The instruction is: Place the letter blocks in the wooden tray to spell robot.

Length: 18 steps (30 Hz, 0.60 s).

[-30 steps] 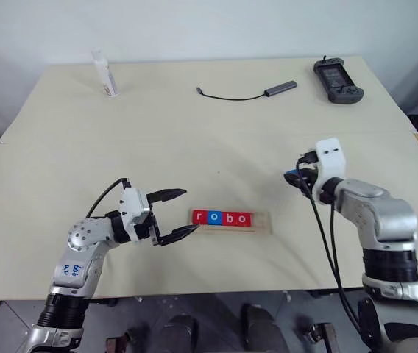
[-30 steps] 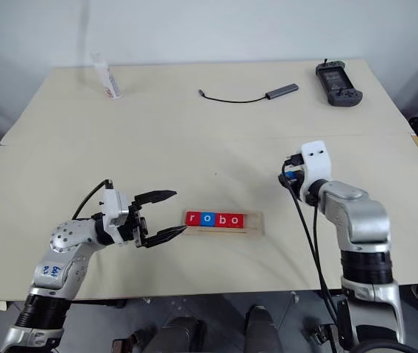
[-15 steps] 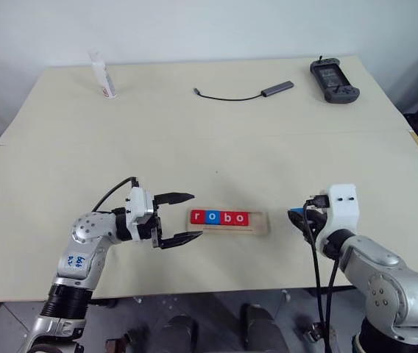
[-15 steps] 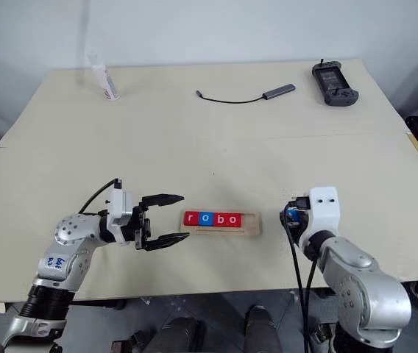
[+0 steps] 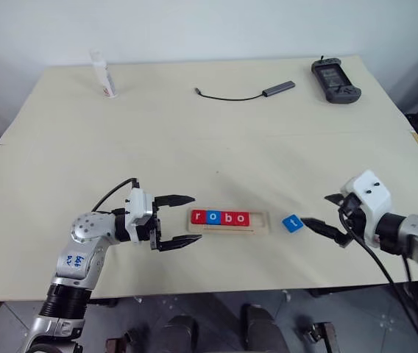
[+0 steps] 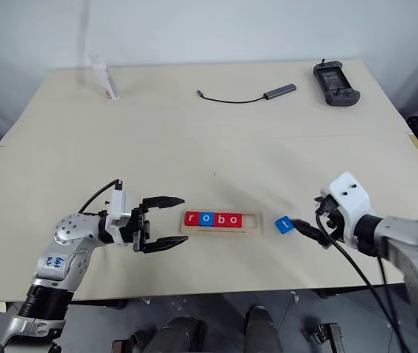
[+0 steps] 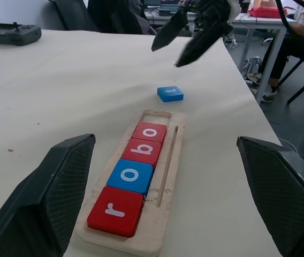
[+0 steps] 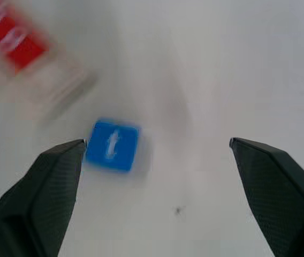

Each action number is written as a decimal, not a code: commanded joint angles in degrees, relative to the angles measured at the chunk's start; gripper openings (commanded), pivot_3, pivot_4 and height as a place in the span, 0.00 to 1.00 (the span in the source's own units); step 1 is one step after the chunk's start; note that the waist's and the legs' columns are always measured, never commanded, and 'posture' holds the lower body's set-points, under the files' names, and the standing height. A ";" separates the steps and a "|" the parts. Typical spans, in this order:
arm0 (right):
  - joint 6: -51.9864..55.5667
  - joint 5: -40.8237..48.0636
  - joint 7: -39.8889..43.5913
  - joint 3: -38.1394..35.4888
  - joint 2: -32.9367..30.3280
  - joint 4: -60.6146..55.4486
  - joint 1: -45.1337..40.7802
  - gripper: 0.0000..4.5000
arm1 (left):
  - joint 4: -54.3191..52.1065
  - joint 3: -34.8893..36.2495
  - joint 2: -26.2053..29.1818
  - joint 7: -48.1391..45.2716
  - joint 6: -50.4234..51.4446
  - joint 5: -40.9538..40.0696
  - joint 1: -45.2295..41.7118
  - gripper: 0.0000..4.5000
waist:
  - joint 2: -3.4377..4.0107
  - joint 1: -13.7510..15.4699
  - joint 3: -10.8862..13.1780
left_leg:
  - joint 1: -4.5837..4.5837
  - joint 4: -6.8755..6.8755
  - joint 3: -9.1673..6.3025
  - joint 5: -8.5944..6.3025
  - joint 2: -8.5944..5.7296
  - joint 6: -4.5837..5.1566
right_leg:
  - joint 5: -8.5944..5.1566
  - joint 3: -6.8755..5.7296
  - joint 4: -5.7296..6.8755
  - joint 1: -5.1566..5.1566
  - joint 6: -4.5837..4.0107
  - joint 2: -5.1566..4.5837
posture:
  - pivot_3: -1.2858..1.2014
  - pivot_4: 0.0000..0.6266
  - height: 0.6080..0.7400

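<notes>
Block t (image 5: 291,223) just beside right hand (image 5: 325,218)

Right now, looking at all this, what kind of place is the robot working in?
Probably an office or lab workspace: a large pale table against a white wall, a handheld controller and a cabled adapter lying on it, and desks and office chairs beyond its edge.

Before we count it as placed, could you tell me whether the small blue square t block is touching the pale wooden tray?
Apart: in the left wrist view, bare table separates the blue t block from the wooden tray.
</notes>
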 commanded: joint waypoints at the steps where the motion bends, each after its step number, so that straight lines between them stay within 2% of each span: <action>1: -20.30 -4.24 13.47 6.50 -3.08 11.66 -4.10 1.00 | -3.26 0.52 0.36 0.94 -0.55 -0.19 1.45 1.00 | -0.04 -0.10 0.02 | 0.04 0.00 0.07 0.00 0.03 -0.01 | 0.00 0.00 0.00 0.00 0.01 0.01 | 0.52 0.24 1.00; 6: -37.95 -10.19 24.77 16.05 -1.91 29.82 -16.05 1.00 | -6.38 1.63 1.19 2.90 0.00 -0.33 4.01 1.00 | -0.04 -0.12 0.04 | 0.12 0.00 0.35 -0.02 0.16 -0.03 | 0.02 -0.01 -0.01 -0.03 0.04 0.00 | 0.52 0.24 1.00; 9: -44.33 -12.63 27.55 19.66 0.58 37.92 -21.73 1.00 | -8.01 2.16 1.74 4.04 0.38 -0.54 5.63 1.00 | -0.04 0.02 0.04 | 0.11 0.01 0.34 -0.03 0.19 -0.04 | 0.02 -0.02 -0.03 -0.05 0.04 0.01 | 0.52 0.24 1.00; 16: -51.88 -15.61 33.66 24.74 5.14 49.60 -29.17 1.00 | -12.16 3.32 2.85 5.89 1.73 -1.09 9.17 1.00 | -0.03 0.20 0.04 | 0.07 0.02 0.30 -0.04 0.20 -0.06 | 0.04 -0.04 -0.05 -0.06 0.01 0.02 | 0.52 0.24 1.00; 18: -51.90 -15.98 36.03 26.03 4.97 51.21 -30.21 0.91 | -12.53 3.50 2.96 6.30 1.87 -1.02 9.40 1.00 | -0.03 0.20 0.04 | 0.07 0.04 0.29 -0.04 0.20 -0.06 | 0.05 -0.05 -0.06 -0.05 -0.01 0.02 | 0.52 0.24 1.00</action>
